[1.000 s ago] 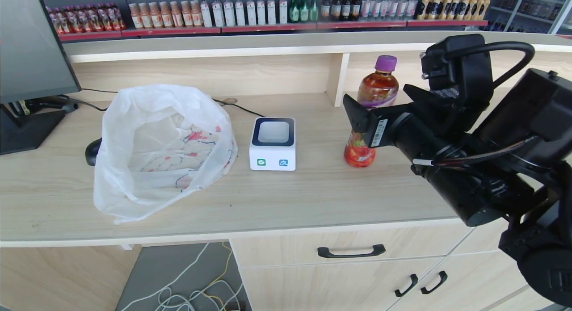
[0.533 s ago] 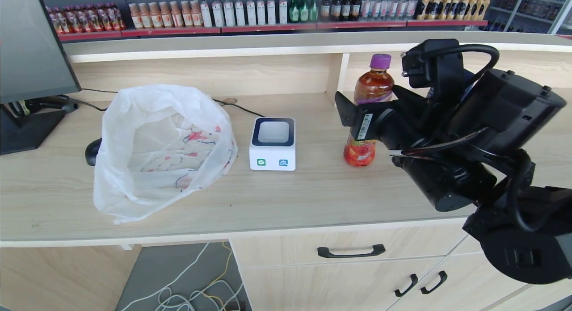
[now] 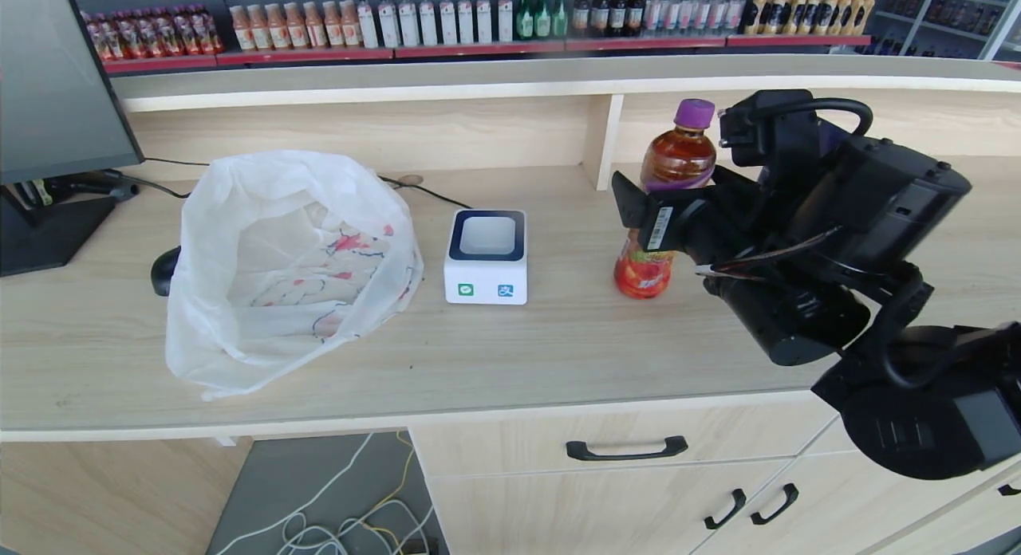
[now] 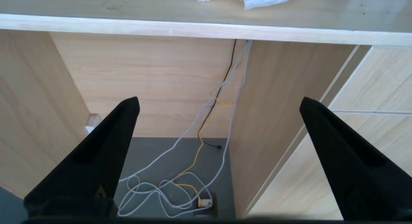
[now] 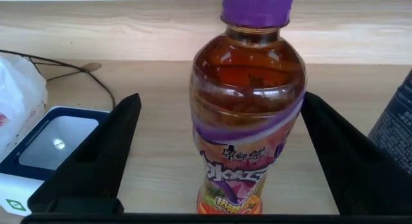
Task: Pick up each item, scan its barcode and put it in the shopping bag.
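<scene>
A bottle [image 3: 678, 152] of reddish-brown tea with a purple cap stands upright on the counter, right of the scanner. My right gripper [image 3: 668, 190] is open, with one finger on each side of the bottle's middle. In the right wrist view the bottle [image 5: 248, 114] stands between the two dark fingers [image 5: 84, 166], with a clear gap only on the left. The white plastic shopping bag [image 3: 287, 268] lies open at the left of the counter. The white scanner [image 3: 487, 256] sits between bag and bottle. My left gripper [image 4: 219, 159] hangs open below the counter's edge, holding nothing.
A monitor [image 3: 56, 84] stands at far left and a black mouse [image 3: 163, 269] lies beside the bag. A wooden divider [image 3: 602, 140] rises just behind the bottle. A dark item [image 5: 396, 121] stands close to the bottle's right. Cables [image 4: 187, 179] lie on the floor under the counter.
My right arm has swung lower and in toward the counter, and its open gripper has settled around the bottle. The bottle, bag and scanner have stayed put.
</scene>
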Tool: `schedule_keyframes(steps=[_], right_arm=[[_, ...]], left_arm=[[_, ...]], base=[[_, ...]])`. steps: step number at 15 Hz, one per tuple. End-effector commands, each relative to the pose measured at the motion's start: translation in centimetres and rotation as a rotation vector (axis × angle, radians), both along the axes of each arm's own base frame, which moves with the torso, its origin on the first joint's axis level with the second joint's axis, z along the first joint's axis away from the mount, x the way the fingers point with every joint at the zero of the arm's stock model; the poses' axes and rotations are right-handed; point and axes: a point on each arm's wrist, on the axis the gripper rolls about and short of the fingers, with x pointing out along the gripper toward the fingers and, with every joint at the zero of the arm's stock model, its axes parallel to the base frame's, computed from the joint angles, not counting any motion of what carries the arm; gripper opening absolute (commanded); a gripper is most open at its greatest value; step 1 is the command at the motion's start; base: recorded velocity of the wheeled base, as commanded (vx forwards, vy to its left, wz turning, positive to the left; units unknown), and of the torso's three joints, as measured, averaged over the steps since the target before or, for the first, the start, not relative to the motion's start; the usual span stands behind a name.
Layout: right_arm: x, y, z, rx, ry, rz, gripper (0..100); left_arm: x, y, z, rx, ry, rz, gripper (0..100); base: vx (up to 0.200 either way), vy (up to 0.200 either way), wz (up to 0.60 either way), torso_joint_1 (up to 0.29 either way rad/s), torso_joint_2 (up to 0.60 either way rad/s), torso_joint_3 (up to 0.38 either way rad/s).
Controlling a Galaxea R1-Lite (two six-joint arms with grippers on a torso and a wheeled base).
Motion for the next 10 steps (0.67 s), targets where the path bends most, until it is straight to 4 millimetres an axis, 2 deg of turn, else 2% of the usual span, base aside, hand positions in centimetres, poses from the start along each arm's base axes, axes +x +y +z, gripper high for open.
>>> schedule_keyframes(steps=[1,10], right_arm=[[0.1,-0.2,0.0,-0.002,-0.001,-0.004,100],[1.4,-0.6,-2.2,-0.033,0.048,0.023,100]], left_arm=[[0.0,0.0,0.0,0.000,0.000,0.000,100],[0.0,0.0,0.0,0.000,0.000,0.000,100]], base=[[0.000,0.000,0.00,0.000,0.00,0.000],[0.000,0.000,0.00,0.000,0.00,0.000]])
